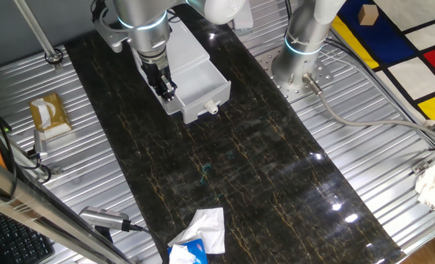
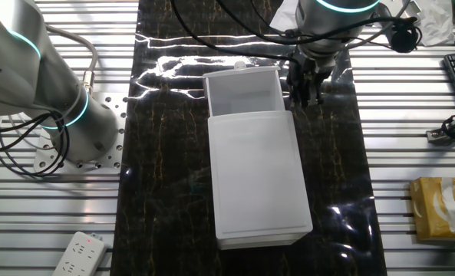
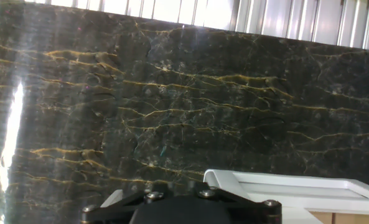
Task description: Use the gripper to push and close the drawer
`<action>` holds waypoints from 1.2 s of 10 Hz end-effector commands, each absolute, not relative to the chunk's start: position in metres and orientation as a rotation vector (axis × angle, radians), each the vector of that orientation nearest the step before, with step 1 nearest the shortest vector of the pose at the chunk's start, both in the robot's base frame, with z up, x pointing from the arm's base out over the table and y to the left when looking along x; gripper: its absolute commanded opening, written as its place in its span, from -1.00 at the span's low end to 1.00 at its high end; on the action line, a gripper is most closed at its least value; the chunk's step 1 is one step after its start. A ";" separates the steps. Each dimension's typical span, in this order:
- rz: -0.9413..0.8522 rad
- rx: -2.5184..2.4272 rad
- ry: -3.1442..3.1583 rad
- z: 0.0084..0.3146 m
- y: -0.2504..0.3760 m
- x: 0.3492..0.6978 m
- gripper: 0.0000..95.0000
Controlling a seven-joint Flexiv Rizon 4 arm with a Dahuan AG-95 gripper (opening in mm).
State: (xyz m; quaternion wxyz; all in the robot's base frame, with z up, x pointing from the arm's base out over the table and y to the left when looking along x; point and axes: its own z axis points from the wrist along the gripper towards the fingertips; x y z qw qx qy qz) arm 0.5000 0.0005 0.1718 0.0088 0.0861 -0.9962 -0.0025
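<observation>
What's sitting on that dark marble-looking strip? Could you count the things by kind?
White plastic cabinet with a pulled-out drawer: 1
Crumpled white tissue, at the strip's near end in one fixed view: 1
Total: 2

Near the far edge of the black marbled desk (image 1: 276, 183), the drawer (image 1: 199, 81) stands pulled out, its knob (image 1: 212, 107) facing the near edge. The gripper (image 1: 166, 92) hangs just beside the drawer's left front corner. A crumpled tissue (image 1: 202, 229) lies at the near edge.
</observation>
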 end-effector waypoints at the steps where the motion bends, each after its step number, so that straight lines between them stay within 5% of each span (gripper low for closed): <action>1: -0.007 0.270 -3.112 0.172 0.000 0.500 -1.00; 12: -0.013 0.249 -3.092 0.178 0.017 0.520 -1.00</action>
